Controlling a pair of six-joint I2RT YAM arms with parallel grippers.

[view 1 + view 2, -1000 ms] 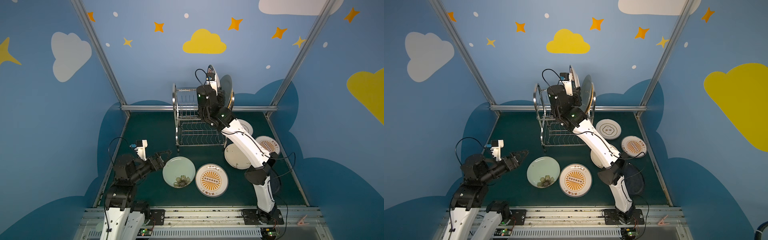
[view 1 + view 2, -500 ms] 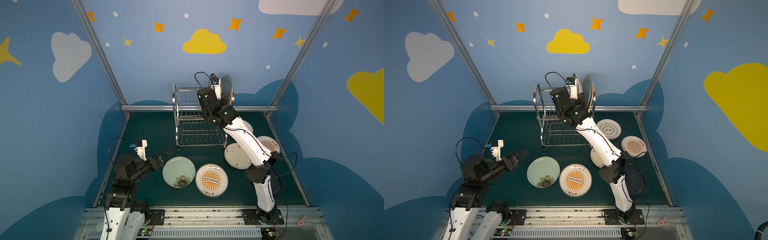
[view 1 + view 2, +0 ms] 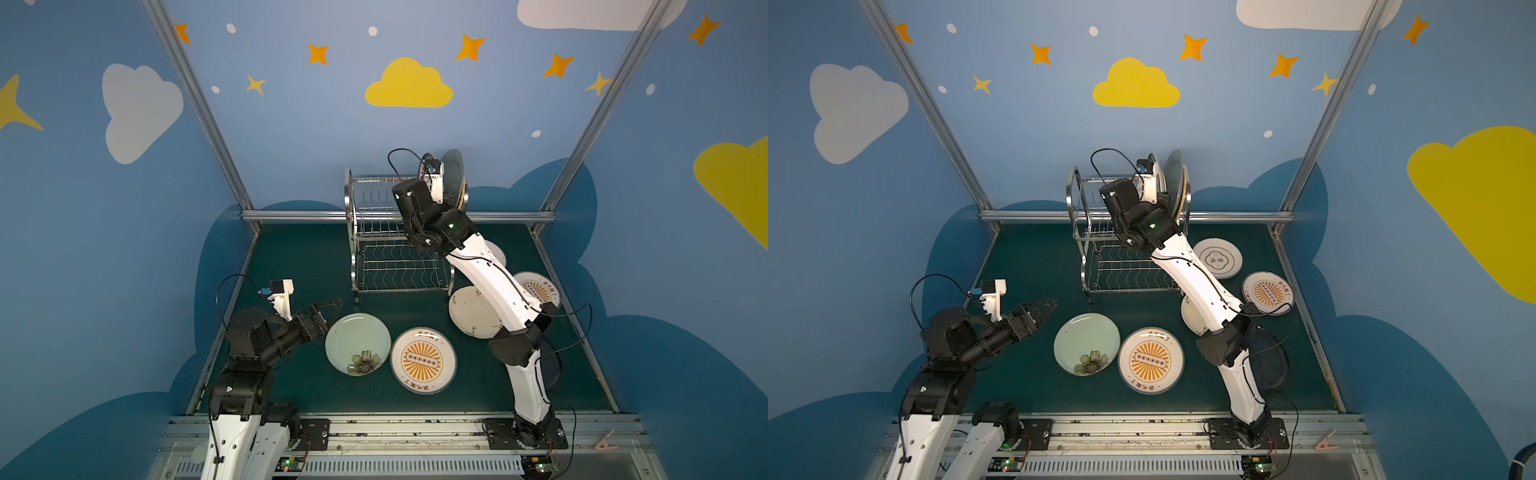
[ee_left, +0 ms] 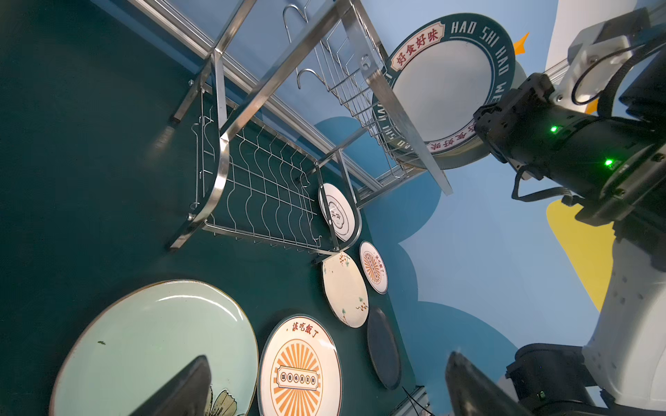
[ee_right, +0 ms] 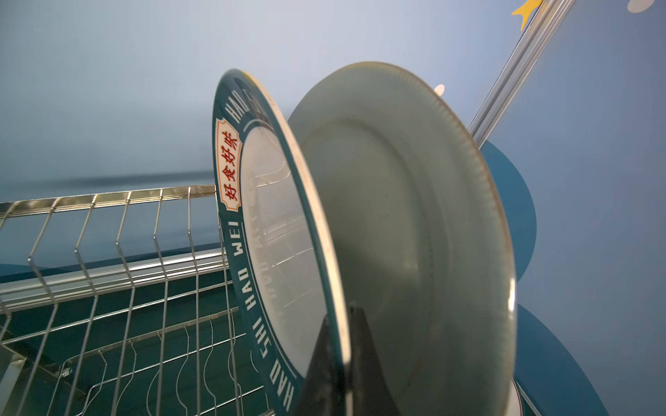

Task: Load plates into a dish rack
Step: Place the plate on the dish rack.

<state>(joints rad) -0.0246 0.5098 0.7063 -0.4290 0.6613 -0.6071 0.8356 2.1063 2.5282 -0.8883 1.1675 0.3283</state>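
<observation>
Right arm has dropped since a second ago: the green-lettered plate (image 5: 274, 230) it carries was up above the dish rack (image 3: 374, 232), now sits lower, bottom edge down among the upper-tier slot wires. Left arm unchanged.

Right gripper (image 5: 340, 317) clamped on that plate's rim, one finger each face. Plate stands on edge at the rack's 3 o'clock end, just beside a pale green plate (image 5: 407, 223) already upright there. Cannot tell whether the lettered plate rests on the wires.

Rim text: "HAO SHI HAO WEI" in pale capitals on dark green; cream label with red 好食好味.

Rack at 12 o'clock on the green mat (image 3: 307, 266); lower wavy tier holds nothing.

Left gripper (image 3: 328, 309) at 9 o'clock, jaws wide apart, holding nothing, just off the flower plate (image 3: 357, 343) at 7 o'clock.

Flat on mat:
- sunburst plate (image 3: 423, 360), 6 o'clock, red 該吃飯了 on rim; centre banner too small to read
- cream sprigged plate (image 3: 469, 313), 3 o'clock, partly under the right arm
- second sunburst plate (image 3: 540, 289), 3 o'clock edge
- white emblem plate (image 3: 1218, 257), 2 o'clock, characters unreadable
- dark navy plate (image 3: 1266, 357), 4 o'clock
</observation>
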